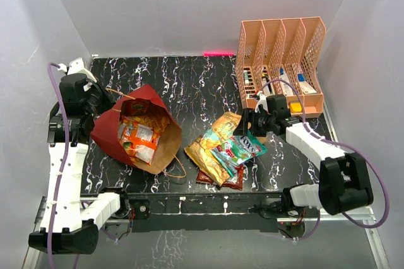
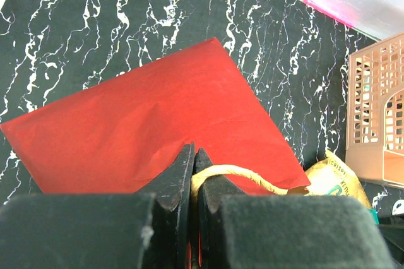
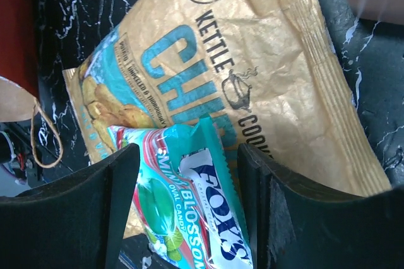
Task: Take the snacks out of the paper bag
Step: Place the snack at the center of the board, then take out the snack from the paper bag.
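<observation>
The right jaws stand open astride the teal candy packet [image 3: 189, 218], which lies on the tan chip bag [image 3: 265, 92] in the pile of snacks [image 1: 221, 152] at about five o'clock on the surface [image 1: 189, 86]. Neither side seems to press the packet, so the step looks like the approach to a grasp. To do it well, the arm should ease down with the jaws wide, so the glossy foil does not snag and drag. The left jaws are closed on the paper bag [image 1: 136, 131] by its twisted handle [image 2: 243, 174], at nine o'clock. The bag lies tilted, mouth toward five o'clock, with orange packets [image 1: 137, 137] showing inside, so the task seems roughly half done. A steady hold there should leave the mouth gaping for the next reach. The surface is black with white veining, a peach file organiser [image 1: 281, 60] stands at two o'clock, and plain white walls [image 1: 158, 10] close it in.
</observation>
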Robot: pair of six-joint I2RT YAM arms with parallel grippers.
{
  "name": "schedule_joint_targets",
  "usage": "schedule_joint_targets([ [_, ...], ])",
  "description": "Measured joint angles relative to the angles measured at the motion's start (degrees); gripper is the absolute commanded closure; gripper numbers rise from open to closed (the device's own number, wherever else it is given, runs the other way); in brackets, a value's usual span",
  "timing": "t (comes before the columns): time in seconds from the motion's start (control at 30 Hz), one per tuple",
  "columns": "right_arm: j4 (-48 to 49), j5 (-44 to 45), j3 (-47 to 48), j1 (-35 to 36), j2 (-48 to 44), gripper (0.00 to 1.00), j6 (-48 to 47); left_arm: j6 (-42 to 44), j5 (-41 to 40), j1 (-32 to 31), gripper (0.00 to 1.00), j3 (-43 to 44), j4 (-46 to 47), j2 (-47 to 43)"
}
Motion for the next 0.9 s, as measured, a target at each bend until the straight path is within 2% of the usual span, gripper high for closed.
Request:
schedule_joint_targets([
  [0.1, 0.2, -0.3, 0.7, 0.2, 3.4, 0.36, -0.5, 0.0, 0.0, 0.0, 1.0, 0.0, 0.0, 0.0],
  [0.23, -1.8, 1.8, 2.4, 0.9, 6.6, 0.3, -0.8, 0.0, 0.3, 0.0, 1.0, 0.0, 0.0, 0.0],
  [0.33, -5.1, 7.7, 6.2, 1.4, 6.7, 0.27, -1.1, 0.0, 0.4, 0.0, 1.0, 0.0, 0.0, 0.0],
  [0.5, -8.4, 15.5, 12.3, 1.4, 6.1, 0.26, -1.6, 0.0, 0.5, 0.0, 1.0, 0.0, 0.0, 0.0],
  [0.7, -12.5, 17.0, 13.4, 2.1, 2.3, 0.27, -3.5, 0.0, 0.8, 0.0, 1.0, -0.2, 0.1, 0.0],
  [0.83, -12.4, 17.8, 15.5, 10.7, 0.7, 0.27, -5.7, 0.6, 1.4, 0.0, 1.0, -0.5, 0.1, 0.0],
  [0.9, -9.8, 18.7, 16.4, 18.9, 0.1, 0.27, -7.4, 1.2, 1.9, 0.0, 1.0, -0.5, 0.5, -0.1],
])
